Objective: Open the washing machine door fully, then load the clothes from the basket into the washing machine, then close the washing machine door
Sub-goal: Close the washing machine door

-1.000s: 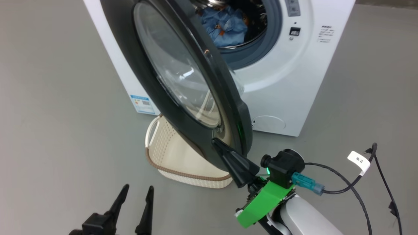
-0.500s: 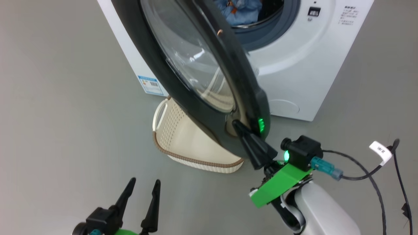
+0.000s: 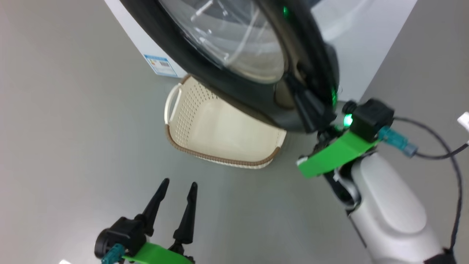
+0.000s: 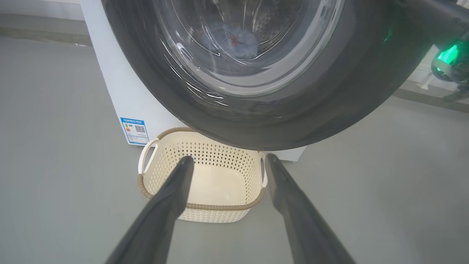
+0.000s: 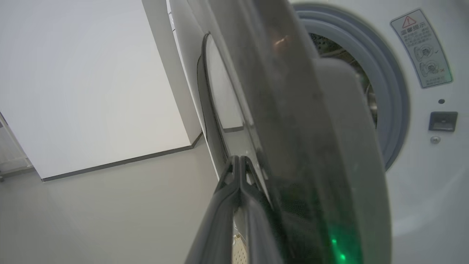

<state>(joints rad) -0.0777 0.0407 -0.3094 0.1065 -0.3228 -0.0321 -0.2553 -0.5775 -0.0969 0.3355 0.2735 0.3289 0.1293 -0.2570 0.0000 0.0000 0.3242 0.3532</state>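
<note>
- Since a second ago, the right gripper (image 5: 239,161) has pushed farther forward and the door (image 3: 238,93) has swung closer to the washer (image 5: 421,183).
- Left gripper (image 3: 179,183): fingers apart.
- Basket (image 3: 220,160) sits just ahead of it, partly under the door's lower rim.
- Right gripper: fingers together, tips against the door's outer face.
- Beyond the glass, clothes (image 4: 234,40) lie in the drum.

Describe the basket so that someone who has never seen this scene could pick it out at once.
Find the big white washing machine on the grey floor, its round black-rimmed door standing ajar. On the floor under that door, beside the blue label sticker, sits the basket. It alone is cream, perforated and brown-rimmed, with white side handles.
</note>
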